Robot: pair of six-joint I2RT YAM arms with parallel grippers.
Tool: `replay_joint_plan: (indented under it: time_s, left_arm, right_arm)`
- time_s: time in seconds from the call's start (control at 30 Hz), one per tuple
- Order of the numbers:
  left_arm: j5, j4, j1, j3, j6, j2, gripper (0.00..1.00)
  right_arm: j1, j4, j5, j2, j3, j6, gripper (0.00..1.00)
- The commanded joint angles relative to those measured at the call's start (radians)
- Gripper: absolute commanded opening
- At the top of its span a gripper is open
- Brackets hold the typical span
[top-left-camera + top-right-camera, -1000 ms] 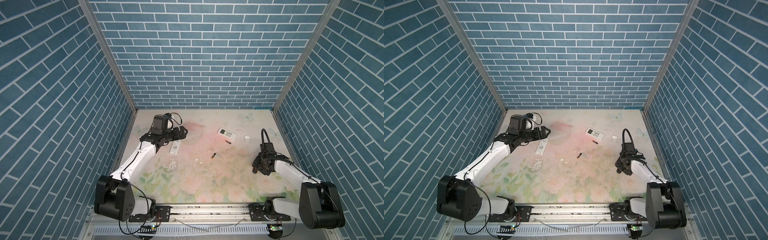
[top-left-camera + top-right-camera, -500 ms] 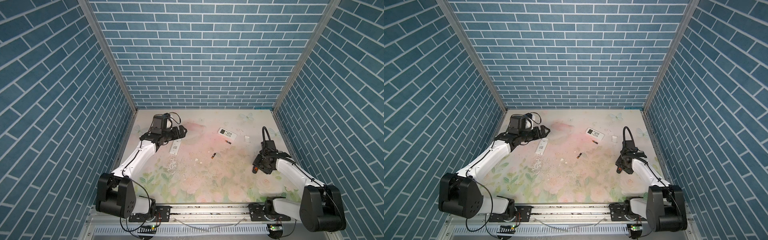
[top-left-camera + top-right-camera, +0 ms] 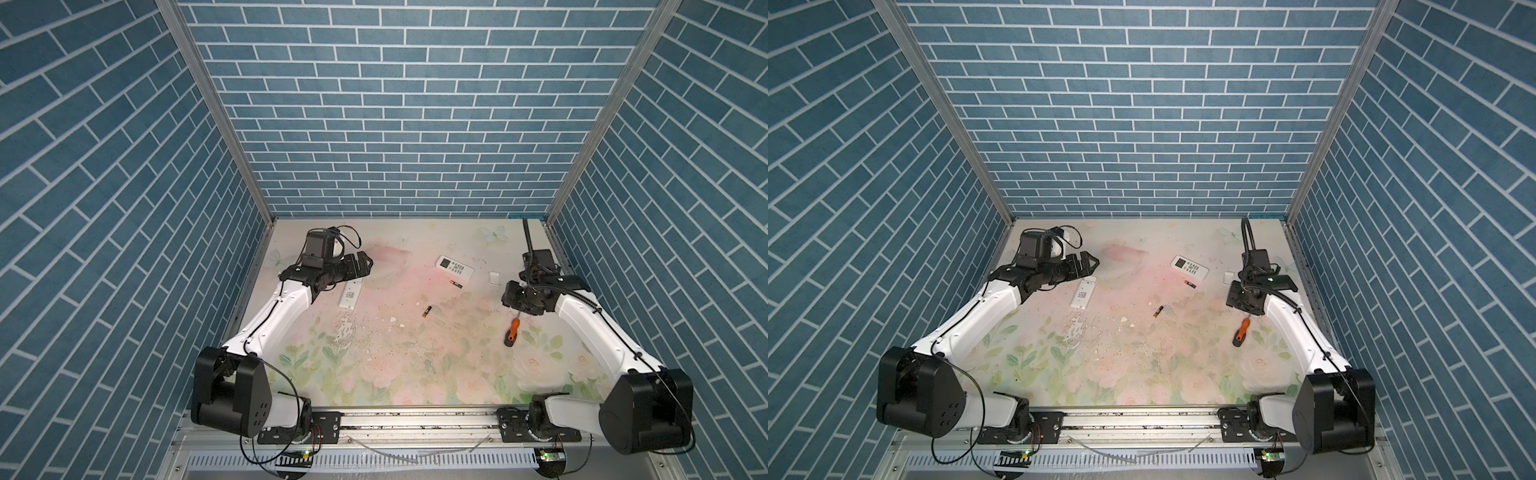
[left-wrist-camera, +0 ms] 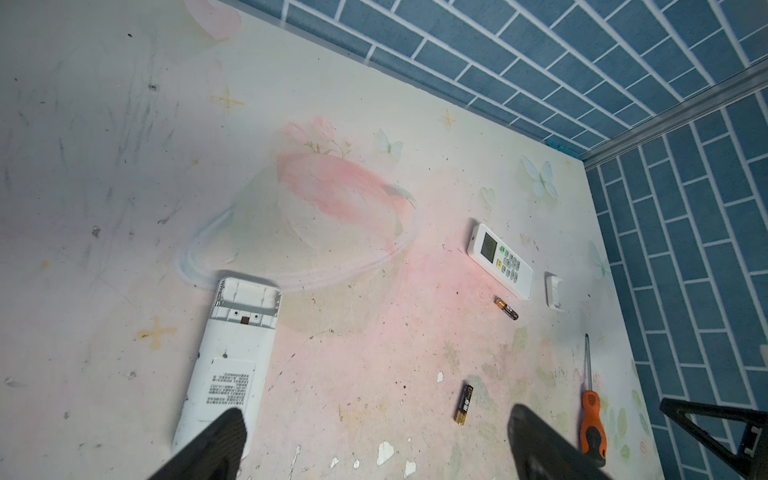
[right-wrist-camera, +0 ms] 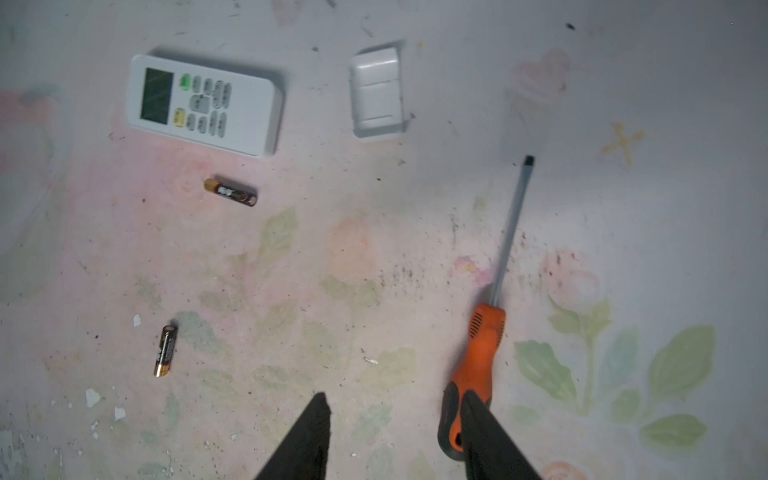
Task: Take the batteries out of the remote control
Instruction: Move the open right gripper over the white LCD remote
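Two black cylindrical batteries with gold-copper ends [image 5: 165, 351] lie loose on the pale floral desk [image 3: 415, 374], both ahead of the right jaws and off to one side. The farther cell [image 5: 230, 192] sits just beside a white face-up remote with screen and buttons [image 5: 203, 104]. Small white plastic cover [image 5: 377, 91] lies farther ahead, apart from that remote. Orange-handled screwdriver [image 5: 478, 361] lies flat on the desk, handle just beside one right jaw, not between them. Right jaws parted, gap empty: released. Left jaws spread wide, empty, hovering over the near end of a long white back-up remote [image 4: 232, 353]; its bay at the far end is open and bare.

Judgement: unloading looks done for this remote, and the tool is set down. Next: reach the right arm to the face-up remote, left arm staying put. The face-up remote's back is hidden, so cannot tell whether it needs turning and checking.
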Motion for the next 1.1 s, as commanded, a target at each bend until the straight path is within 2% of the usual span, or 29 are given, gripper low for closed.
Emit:
replay_joint_plan:
  time_s: [0.0,0.13,0.2,0.43,0.67,1.07]
  left_arm:
    - [-0.029,-0.071,-0.020,0.022,0.030,-0.027,1.00]
    - [-0.025,-0.068,-0.027,-0.006,0.024,-0.048,1.00]
    - [-0.019,-0.069,-0.029,-0.020,0.021,-0.058,1.00]
    - [-0.019,-0.084,-0.030,-0.042,0.030,-0.090,0.99]
    - [0.005,-0.093,-0.030,-0.011,0.051,-0.047,1.00]
    - [0.007,-0.086,-0.035,0.007,0.024,-0.010,1.00]
  right_arm:
    - [0.076,0.054,-0.003,0.091,0.095,-0.207,0.55]
    - [0.118,0.085,-0.034,0.262,0.239,-0.323,0.62]
    - [0.132,0.091,-0.035,0.357,0.318,-0.378,0.72]
    - [0.150,0.075,-0.023,0.587,0.524,-0.489,0.87]
    - [0.151,0.031,-0.019,0.737,0.679,-0.583,0.89]
    - [0.149,-0.015,-0.043,0.921,0.825,-0.665,0.86]
